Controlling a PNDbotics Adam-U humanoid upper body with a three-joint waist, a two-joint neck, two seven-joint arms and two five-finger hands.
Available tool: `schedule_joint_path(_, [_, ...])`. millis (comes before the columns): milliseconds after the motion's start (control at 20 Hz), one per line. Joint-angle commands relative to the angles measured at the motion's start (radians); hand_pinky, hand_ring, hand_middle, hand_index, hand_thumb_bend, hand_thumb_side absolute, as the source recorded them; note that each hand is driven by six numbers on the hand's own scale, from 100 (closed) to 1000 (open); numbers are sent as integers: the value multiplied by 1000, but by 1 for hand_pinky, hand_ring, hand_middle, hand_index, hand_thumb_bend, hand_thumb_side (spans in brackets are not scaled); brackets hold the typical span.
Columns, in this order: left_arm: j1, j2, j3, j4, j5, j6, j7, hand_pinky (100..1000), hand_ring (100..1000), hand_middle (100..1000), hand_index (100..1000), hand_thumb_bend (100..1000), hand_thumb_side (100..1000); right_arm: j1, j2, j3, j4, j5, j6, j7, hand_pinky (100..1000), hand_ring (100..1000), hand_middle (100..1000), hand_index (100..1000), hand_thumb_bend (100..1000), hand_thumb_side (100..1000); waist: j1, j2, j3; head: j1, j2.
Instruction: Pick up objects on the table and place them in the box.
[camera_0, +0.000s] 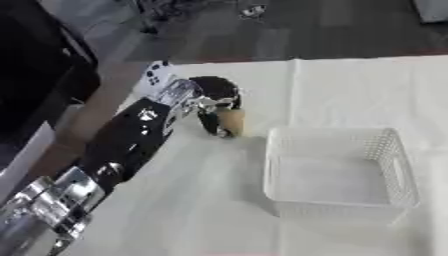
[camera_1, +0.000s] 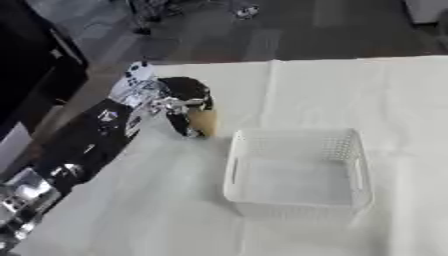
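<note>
1. Fingers of the left robot hand (camera_0: 213, 102) curl round a small tan object (camera_0: 233, 122), which sits low between them, near the table's left edge and just beside the far left corner of the box (camera_0: 337, 172).
2. Whether the tan object rests on the table (camera_0: 350, 95) or is already lifted clear, I cannot tell; the dark fingers hide its lower end.
3. The right robot hand shows in neither view.
4. The box, a white perforated basket with side handles, stands on the white cloth toward the table's near edge; nothing can be seen inside it, so no placing looks done.
5. By my reading the task is at its first grasp: the tan object has yet to be carried over the box's left wall and let go.
6. Something white with dark spots (camera_0: 157, 74) shows at the table's left edge, by the robot hand; what it is I cannot make out.
7. No other loose things show on the cloth.
8. The box rim stands between the held object and the box floor, so the robot hand likely needs to rise over it.
</note>
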Motion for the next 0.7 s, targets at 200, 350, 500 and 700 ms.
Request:
schedule_joint_path(200, [-8, 61, -3, -43, 83, -3, 21, 100, 100, 100, 171, 100, 266, 0, -17, -2, -13, 5, 2, 0, 100, 354, 422, 808, 156, 1000, -8, -34, 13, 10, -13])
schedule_joint_path(350, [-10, 76, -4, -76, 125, 1, 20, 100, 100, 100, 172, 100, 266, 7, -23, -3, -13, 7, 4, 0, 100, 354, 422, 807, 157, 1000, -9, -40, 20, 7, -10])
schedule_joint_path(500, [-1, 99, -10, -151, 211, -6, 27, 100, 100, 100, 176, 100, 269, 14, -27, -2, -13, 9, 6, 0, 100, 354, 422, 807, 168, 1000, -11, -48, 28, 5, -8])
schedule_joint_path(700, [28, 139, -29, -287, 336, -20, 29, 100, 100, 100, 179, 100, 270, 22, -32, 0, -13, 9, 8, 2, 100, 354, 422, 806, 159, 1000, -11, -58, 34, 7, -7])
